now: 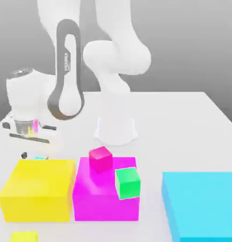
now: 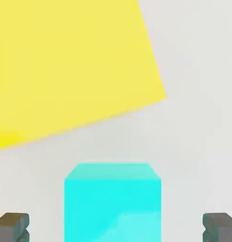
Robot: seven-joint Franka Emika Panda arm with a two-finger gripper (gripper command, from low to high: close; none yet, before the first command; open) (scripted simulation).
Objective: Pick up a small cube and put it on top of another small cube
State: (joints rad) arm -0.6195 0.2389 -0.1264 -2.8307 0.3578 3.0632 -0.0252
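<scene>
The small cyan cube (image 2: pixel 112 201) rests on the white table, just beyond the big yellow block (image 2: pixel 66 71). My gripper (image 2: pixel 116 228) is open, with a dark fingertip (image 2: pixel 11 227) on each side of the cube and a clear gap to both. In the exterior view only a sliver of the small cube (image 1: pixel 40 157) peeks over the yellow block's (image 1: pixel 37 189) far edge, under my gripper (image 1: pixel 38 152) at the left. A small red cube (image 1: pixel 100 158) sits on the big magenta block (image 1: pixel 106 203). At that block's right front corner is a small green cube (image 1: pixel 127 183).
A much larger cyan block (image 1: pixel 203 203) lies at the exterior view's right front. A small yellow cube (image 1: pixel 23 236) shows at the front left edge. The robot's white base (image 1: pixel 116 128) stands behind the magenta block. The yellow and magenta blocks stand side by side.
</scene>
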